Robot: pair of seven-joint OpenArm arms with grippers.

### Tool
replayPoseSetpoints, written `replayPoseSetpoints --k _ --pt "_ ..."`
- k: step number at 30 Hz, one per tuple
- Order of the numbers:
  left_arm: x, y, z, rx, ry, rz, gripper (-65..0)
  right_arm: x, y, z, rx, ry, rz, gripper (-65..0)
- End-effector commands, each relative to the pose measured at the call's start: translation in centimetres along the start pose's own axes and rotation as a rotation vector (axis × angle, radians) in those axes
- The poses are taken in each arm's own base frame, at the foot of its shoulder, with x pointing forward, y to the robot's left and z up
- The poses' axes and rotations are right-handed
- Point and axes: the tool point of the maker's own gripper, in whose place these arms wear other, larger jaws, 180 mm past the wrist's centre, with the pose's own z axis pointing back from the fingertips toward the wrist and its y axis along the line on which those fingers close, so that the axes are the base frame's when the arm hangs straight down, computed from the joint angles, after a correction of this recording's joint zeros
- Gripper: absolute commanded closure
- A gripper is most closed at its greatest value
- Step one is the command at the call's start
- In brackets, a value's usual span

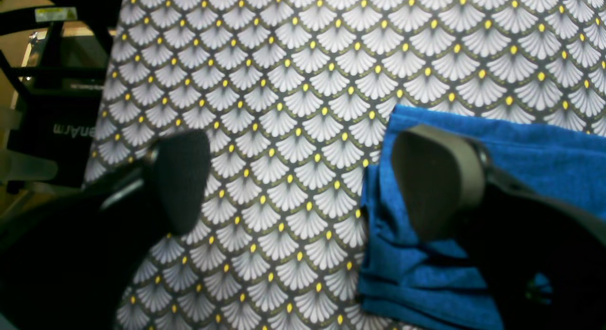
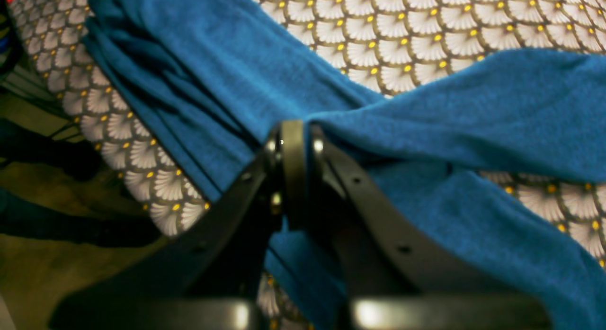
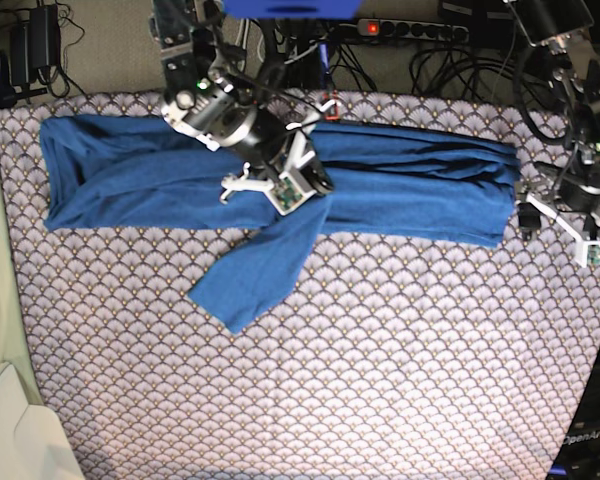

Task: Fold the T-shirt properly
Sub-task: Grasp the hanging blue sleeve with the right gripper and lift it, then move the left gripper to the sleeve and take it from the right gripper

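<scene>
Across the far half of the table cloth (image 3: 380, 380), patterned with grey-white scallops and yellow dots, the T-shirt (image 3: 400, 195) lies as a long medium-blue band running from one side almost to the other. One sleeve (image 3: 255, 270) hangs out of the band toward the near side at a slant. Only the base view gives this whole layout, together with both arms, the power strip (image 3: 420, 30) and the tangle of cables beyond the far edge.

The right gripper (image 3: 315, 185) sits over the middle of the band, where the sleeve branches off. The right wrist view shows what the overhead cannot: the two dark fingers are pressed tightly together, and blue cloth is bunched up and pinched at the right gripper's tip (image 2: 298, 131), with the fabric spreading away on both sides. So the right jaws are clenched on the T-shirt (image 2: 199, 69). This view also shows stacked folds at the garment's edge and the floor past the table's side.

The left gripper (image 3: 540, 205) is at the opposite end of the band, near the table's side edge. Its wrist view shows the two padded fingers (image 1: 184, 178) standing wide apart with bare patterned cloth between them. One pad overlaps the end of the T-shirt (image 1: 535, 155) in the picture; whether it touches the fabric cannot be told. The left jaws are released and hold nothing.
</scene>
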Motion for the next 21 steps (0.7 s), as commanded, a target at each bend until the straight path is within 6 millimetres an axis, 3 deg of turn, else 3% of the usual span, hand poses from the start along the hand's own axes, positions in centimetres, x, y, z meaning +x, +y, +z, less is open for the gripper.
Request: replayPoseSetpoints --k 1,5,19,21 --pt "1.7 0.6 0.4 0.014 -0.053 -0.011 -62.0 1.2 0.3 -0.1 0.014 -0.049 -0.009 0.0" --pt "1.7 0.6 0.4 0.013 -0.051 -0.011 -62.0 0.3 0.4 -0.6 0.021 -0.025 -0.021 0.0" --pt "1.6 0.5 0.3 0.011 -0.051 -0.01 -62.0 -0.1 0.7 -0.6 0.029 -0.015 -0.025 -0.1" --pt "1.6 0.5 0.3 0.011 -0.051 -0.01 -62.0 0.0 0.7 -0.6 0.029 -0.016 -0.026 -2.4"
